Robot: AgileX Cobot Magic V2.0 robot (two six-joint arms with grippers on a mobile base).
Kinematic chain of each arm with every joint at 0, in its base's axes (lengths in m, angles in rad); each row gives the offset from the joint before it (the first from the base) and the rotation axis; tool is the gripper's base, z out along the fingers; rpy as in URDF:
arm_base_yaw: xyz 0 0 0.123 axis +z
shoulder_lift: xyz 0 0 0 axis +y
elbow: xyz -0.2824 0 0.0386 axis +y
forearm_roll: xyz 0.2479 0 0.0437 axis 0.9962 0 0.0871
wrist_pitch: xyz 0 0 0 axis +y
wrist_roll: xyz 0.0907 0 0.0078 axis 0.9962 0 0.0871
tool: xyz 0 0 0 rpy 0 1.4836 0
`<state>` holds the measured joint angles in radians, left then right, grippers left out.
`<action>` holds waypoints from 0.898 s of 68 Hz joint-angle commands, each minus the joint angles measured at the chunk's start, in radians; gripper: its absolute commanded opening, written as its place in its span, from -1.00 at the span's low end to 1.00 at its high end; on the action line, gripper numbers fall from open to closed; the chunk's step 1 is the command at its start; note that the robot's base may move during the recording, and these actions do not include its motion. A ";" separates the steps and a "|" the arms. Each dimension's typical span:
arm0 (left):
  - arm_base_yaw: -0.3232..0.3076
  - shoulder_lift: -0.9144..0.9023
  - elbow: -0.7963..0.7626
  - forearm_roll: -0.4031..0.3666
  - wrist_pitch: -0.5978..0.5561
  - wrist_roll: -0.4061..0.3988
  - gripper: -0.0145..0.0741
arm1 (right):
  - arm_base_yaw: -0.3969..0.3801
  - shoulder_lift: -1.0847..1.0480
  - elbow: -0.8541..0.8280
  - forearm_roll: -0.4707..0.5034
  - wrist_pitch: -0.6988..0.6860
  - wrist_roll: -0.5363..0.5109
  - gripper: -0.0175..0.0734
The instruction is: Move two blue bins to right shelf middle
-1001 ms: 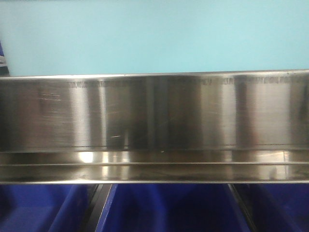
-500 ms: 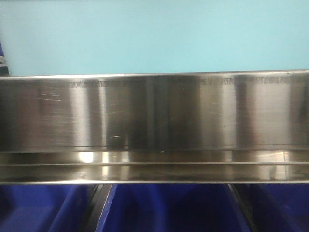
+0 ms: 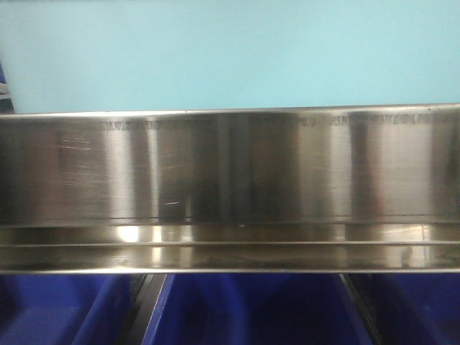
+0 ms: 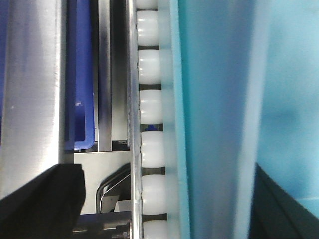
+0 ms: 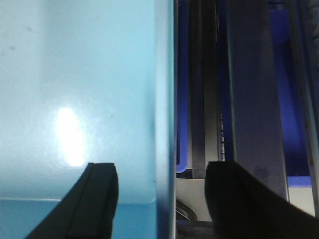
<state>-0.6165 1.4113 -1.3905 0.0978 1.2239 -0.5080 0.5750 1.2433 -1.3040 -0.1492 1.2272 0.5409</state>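
I see left claw (image 4: 169,169) spread wide astride a blue bin (image 4: 214,99) wall. Likewise right claw (image 5: 160,167), parted astride a rim; contact unclear.

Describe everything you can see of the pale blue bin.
The pale blue bin is smooth, plain, glossy plastic, slightly translucent at its edge. In the front view it fills the frame above the steel rail. One side runs alongside white rollers. The right gripper straddles its wall; contact is unclear.
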 commanded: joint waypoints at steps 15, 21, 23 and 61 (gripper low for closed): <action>0.001 -0.010 -0.001 0.001 -0.003 0.003 0.42 | 0.002 -0.011 0.007 -0.009 -0.006 -0.008 0.01; 0.001 -0.010 -0.001 0.001 -0.003 0.003 0.42 | 0.002 -0.011 0.025 -0.009 -0.006 -0.008 0.01; 0.001 -0.010 -0.001 0.001 -0.003 0.003 0.42 | 0.002 -0.011 0.028 -0.009 -0.006 -0.008 0.01; 0.001 -0.010 -0.001 -0.009 -0.003 0.003 0.27 | 0.002 -0.011 0.030 -0.009 -0.006 -0.008 -0.01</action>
<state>-0.6165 1.4113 -1.3905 0.0978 1.2239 -0.5080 0.5750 1.2433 -1.2756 -0.1492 1.2272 0.5409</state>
